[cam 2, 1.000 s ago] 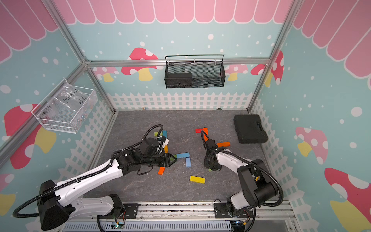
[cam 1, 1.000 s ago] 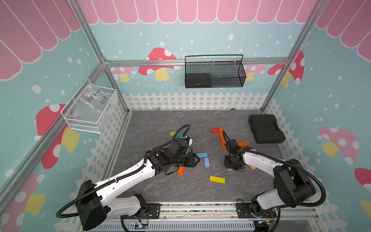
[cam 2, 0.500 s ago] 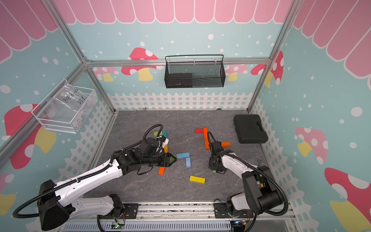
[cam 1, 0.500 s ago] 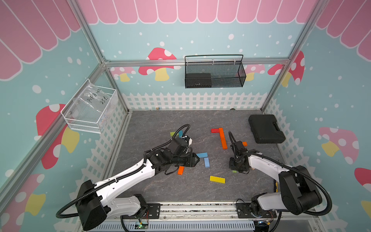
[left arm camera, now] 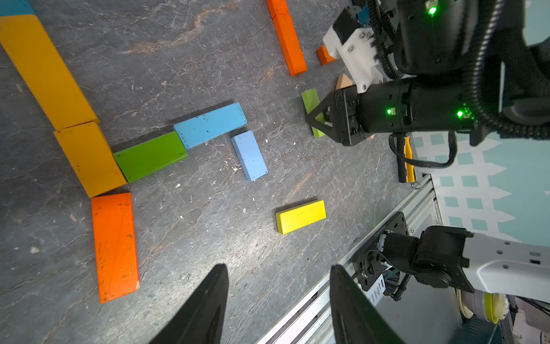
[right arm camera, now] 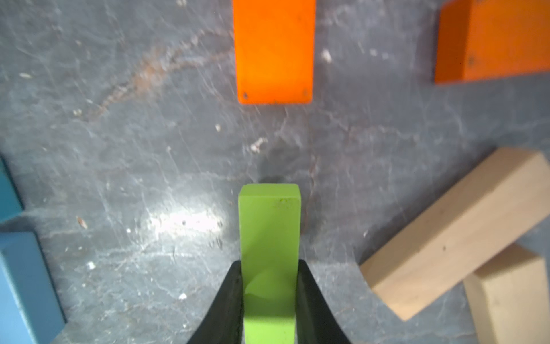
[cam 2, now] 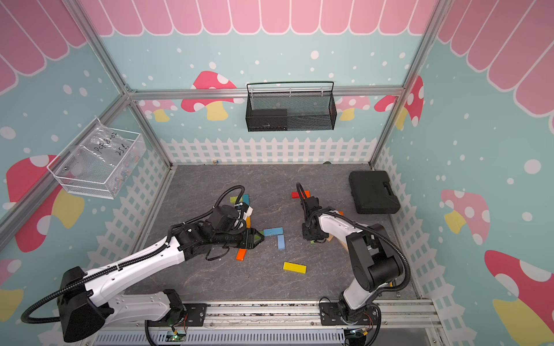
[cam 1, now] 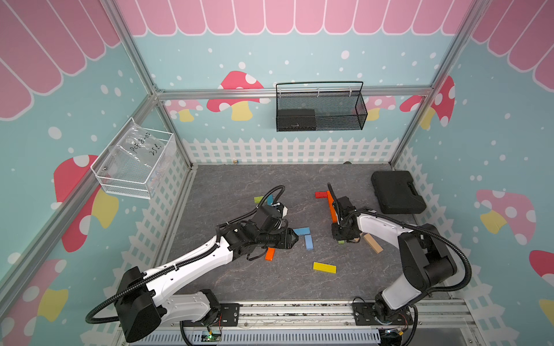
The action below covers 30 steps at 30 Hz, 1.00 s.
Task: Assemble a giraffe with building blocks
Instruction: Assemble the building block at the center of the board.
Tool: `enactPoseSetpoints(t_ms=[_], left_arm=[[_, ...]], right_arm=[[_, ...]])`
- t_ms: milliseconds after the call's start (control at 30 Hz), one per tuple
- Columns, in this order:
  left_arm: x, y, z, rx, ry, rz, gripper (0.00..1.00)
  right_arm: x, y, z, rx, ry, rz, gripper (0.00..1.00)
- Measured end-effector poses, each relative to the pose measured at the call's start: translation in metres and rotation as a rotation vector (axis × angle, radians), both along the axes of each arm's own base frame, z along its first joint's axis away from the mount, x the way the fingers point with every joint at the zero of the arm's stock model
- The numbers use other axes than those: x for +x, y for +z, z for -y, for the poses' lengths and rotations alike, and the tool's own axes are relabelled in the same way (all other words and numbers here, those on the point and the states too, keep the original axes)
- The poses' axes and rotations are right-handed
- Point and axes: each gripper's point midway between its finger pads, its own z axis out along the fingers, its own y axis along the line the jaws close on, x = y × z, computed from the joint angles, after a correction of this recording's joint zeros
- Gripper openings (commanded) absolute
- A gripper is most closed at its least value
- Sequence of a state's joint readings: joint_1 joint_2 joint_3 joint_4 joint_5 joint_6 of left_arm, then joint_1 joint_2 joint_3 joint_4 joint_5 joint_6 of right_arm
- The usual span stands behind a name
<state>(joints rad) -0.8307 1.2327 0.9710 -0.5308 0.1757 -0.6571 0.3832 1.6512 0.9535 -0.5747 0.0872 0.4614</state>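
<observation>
Since the green block (right arm camera: 269,223) is small, rigid painted wood, it should be light and hard to damage yet somewhat slick, so its flat faces are the sensible hold; the right pincer (right arm camera: 269,263) pinches it there, at lower centre of the right wrist frame, close to the tabletop (right arm camera: 119,149). The left pincer (left arm camera: 278,266) hangs spread, empty.

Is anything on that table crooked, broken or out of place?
Only small things. One tan block lies askew and seems to rest against the end of a second tan block, near the green block pinched in the right end effector. Pale specks are scattered over the grey tabletop.
</observation>
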Motion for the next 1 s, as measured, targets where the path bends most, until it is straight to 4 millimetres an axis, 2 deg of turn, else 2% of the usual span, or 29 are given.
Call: enactPoseSetpoints(t_ms=[133, 400, 600, 1000], left_arm=[[0.001, 0.0, -0.001, 0.002, 0.002, 0.001, 0.58], [0.003, -0.001, -0.003, 0.005, 0.007, 0.001, 0.58], [0.003, -0.001, -0.003, 0.005, 0.007, 0.002, 0.58], [0.003, -0.002, -0.003, 0.01, 0.005, 0.0, 0.58]], right_arm=[[0.008, -0.007, 0.002, -0.02, 0.015, -0.016, 0.29], [0.016, -0.007, 0.01, -0.025, 0.004, -0.014, 0.31], [0.023, -0.007, 0.006, -0.012, 0.021, -0.012, 0.31], [0.023, -0.008, 0.002, 0.008, 0.024, -0.018, 0.35]])
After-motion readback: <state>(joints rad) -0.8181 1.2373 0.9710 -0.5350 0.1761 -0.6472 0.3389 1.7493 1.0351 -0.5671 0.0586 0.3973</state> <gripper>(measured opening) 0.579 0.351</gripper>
